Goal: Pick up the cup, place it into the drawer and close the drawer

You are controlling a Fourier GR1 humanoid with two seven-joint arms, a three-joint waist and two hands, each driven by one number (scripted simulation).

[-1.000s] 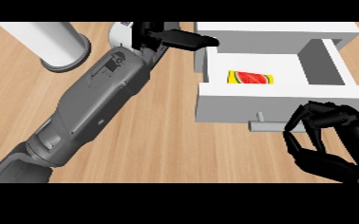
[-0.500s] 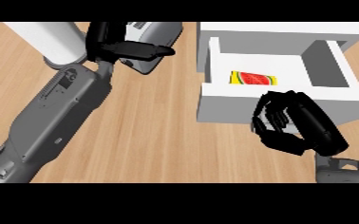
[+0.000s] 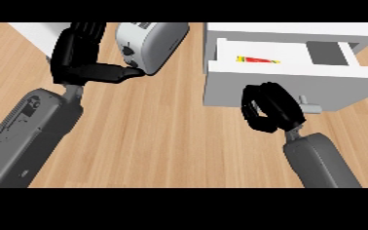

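Wooden counter fills the head view, with a white drawer standing open at two o'clock. Inside it lies a small yellow-and-red cup, toward the drawer's left side. At ten o'clock the left hand has straight fingers and holds nothing, its thumb touching a silver toaster. At four o'clock the right hand is curled and empty, against the drawer's front beside a grey handle.
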